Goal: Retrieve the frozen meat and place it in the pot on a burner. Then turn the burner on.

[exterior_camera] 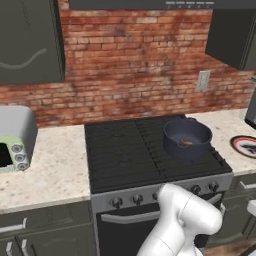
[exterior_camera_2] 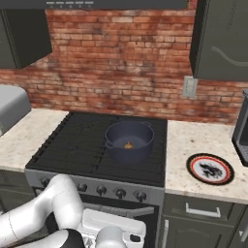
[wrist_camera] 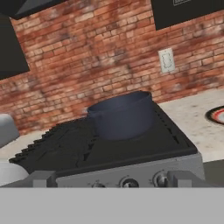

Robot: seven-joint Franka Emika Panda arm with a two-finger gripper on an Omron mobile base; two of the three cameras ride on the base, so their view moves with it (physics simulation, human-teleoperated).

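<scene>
Meat (exterior_camera_2: 128, 145), a small orange-brown lump, lies on the floor of the pot (exterior_camera_2: 130, 141), so the placing part of the task looks done. The pot stands on the stove (exterior_camera: 130, 155), on the burner at its right front as the base views show it, square over the grate, which is the spot that will heat it once that burner is lit. The end effector (wrist_camera: 112, 178) sits low in front of the stove, its 2 fingers (wrist_camera: 42, 179) set wide apart with nothing between them, facing the front panel where the knobs (exterior_camera_2: 120, 193) run in a row. That low, level pose makes sense for the remaining step: a knob has to be approached head-on and pinched before it can be turned. My judgement is that the next move calls for picking the knob that matches the pot's burner; which 1 that is cannot be read from the panel. A red-rimmed plate (exterior_camera_2: 210, 169) rests on the bench (exterior_camera_2: 193, 140) to the right of the stove, well apart from the pot and out of the way.
</scene>
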